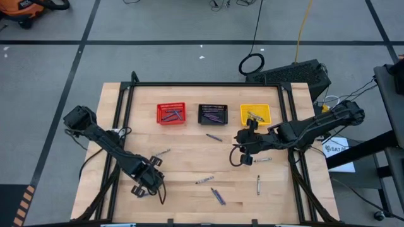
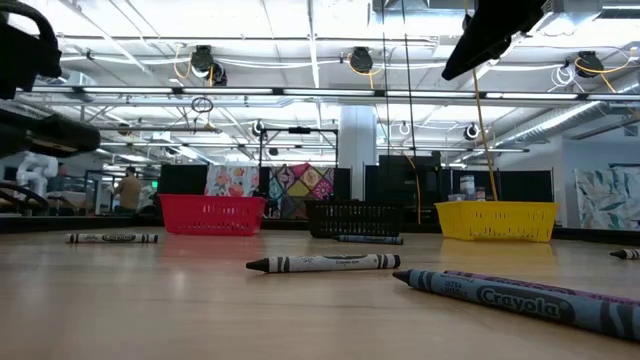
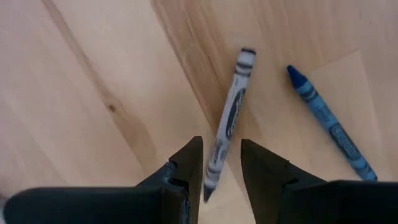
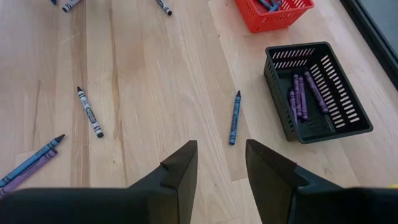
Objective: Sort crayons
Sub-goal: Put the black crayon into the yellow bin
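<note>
Roughly halfway: crayons [image 4: 301, 94] already fill the baskets [image 1: 213, 114] at upper centre; several lie loose below. Left gripper [image 3: 222, 167], jaws spread, straddles a grey crayon [image 3: 229, 122]; right gripper [image 4: 221, 163] hovers spread, empty.

Overhead view straight down on table [image 1: 189, 164], low view level across it, wrist views close above tabletop, all sharing scattered crayons [image 1: 204, 180]

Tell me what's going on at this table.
Two robot arms are sorting crayons into three baskets. The red basket, black basket and yellow basket already hold some; several lie loose on the table. The left gripper hangs open over a grey crayon; the right gripper is open, holding nothing.
</note>
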Robot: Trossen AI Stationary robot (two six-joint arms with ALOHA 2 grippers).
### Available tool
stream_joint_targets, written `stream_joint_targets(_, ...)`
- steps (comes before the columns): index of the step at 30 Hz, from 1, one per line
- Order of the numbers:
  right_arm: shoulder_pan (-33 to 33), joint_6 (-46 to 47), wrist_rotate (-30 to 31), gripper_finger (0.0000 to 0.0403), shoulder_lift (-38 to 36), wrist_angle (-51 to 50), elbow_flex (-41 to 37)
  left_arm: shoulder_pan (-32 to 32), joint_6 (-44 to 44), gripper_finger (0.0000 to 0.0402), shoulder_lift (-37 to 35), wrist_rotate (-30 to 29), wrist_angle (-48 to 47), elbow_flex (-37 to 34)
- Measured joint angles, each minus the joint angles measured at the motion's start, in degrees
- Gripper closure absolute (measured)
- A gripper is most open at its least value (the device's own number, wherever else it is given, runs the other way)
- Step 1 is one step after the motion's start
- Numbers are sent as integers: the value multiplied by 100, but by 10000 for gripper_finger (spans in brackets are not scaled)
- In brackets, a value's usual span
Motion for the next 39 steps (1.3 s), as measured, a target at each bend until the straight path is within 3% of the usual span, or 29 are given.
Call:
stream_joint_targets(13,0,0,2,282,0,0,0,17,-291,299,296,-56,205,-116)
stream_joint_targets(16,-1,0,2,282,0,-5,0,20,-277,319,350,-44,199,-115)
stream_joint_targets(21,-1,0,1,282,0,-9,0,18,-296,386,359,52,227,-122)
stream_joint_targets(30,0,399,-26,282,0,-10,0,120,-678,392,349,141,226,-43)
stream_joint_targets(39,8,452,-920,282,-2,24,-2,493,-694,392,-144,-456,456,129)
